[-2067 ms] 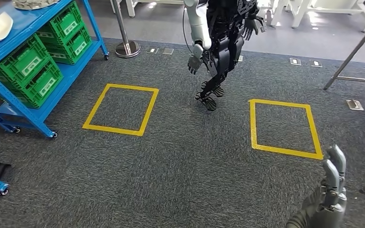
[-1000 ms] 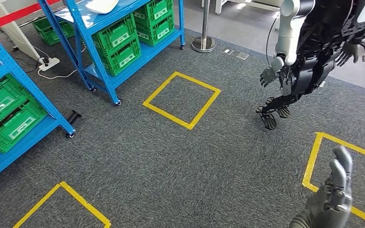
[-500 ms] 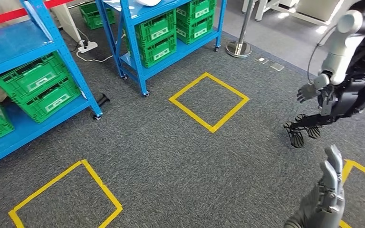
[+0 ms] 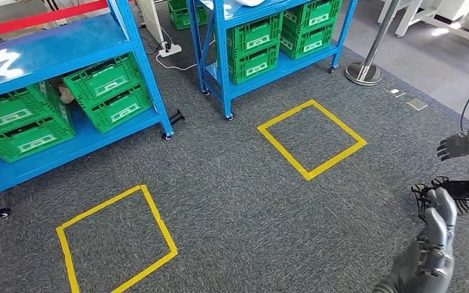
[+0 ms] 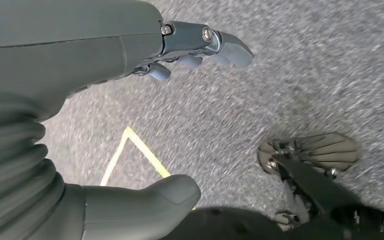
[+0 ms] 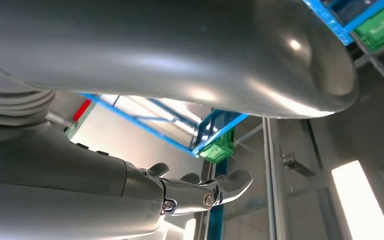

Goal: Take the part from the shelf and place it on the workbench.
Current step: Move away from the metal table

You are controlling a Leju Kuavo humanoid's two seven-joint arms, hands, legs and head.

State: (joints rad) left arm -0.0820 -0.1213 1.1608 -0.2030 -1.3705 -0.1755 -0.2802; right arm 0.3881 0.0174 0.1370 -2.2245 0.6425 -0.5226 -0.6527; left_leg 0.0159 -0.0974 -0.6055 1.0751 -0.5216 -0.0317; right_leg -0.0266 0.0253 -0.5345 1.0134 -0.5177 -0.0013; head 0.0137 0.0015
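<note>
Hovering over grey carpet, right hand (image 4: 430,250) empty with fingers apart, left hand (image 5: 130,60) likewise, blue shelf (image 4: 67,43) holding green crates (image 4: 107,91) ahead

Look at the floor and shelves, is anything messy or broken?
Nothing looks broken or spilled. Green crates sit on the blue shelves, and yellow tape squares lie flat on the carpet.

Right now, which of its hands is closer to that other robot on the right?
Right. The right hand is raised just short of the other robot at the right edge; the left hand hangs low over the carpet, apparently on the far side.
</note>
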